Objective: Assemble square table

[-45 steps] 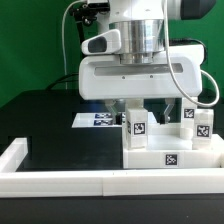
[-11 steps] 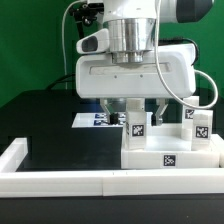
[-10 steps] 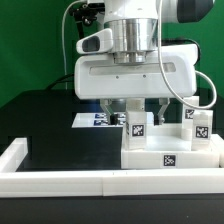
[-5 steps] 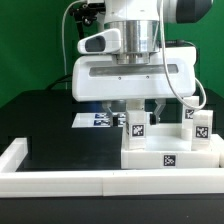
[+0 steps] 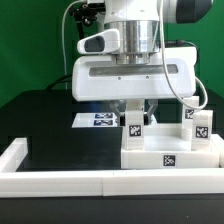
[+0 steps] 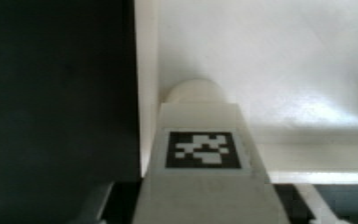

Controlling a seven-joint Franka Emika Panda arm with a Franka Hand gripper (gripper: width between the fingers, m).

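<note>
Claw (image 5: 136, 108) around tagged leg block (image 5: 136, 128) on square slab (image 5: 172, 156)

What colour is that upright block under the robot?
White leg block with a black-and-white tag, clearest in the wrist view.

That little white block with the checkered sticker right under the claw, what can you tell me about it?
The leg block is a small white piece, plastic by the look, standing upright on the big white square slab near its corner at the exterior view's left. A black-and-white tag faces the camera. The claw has just closed around its top and grips it.
</note>
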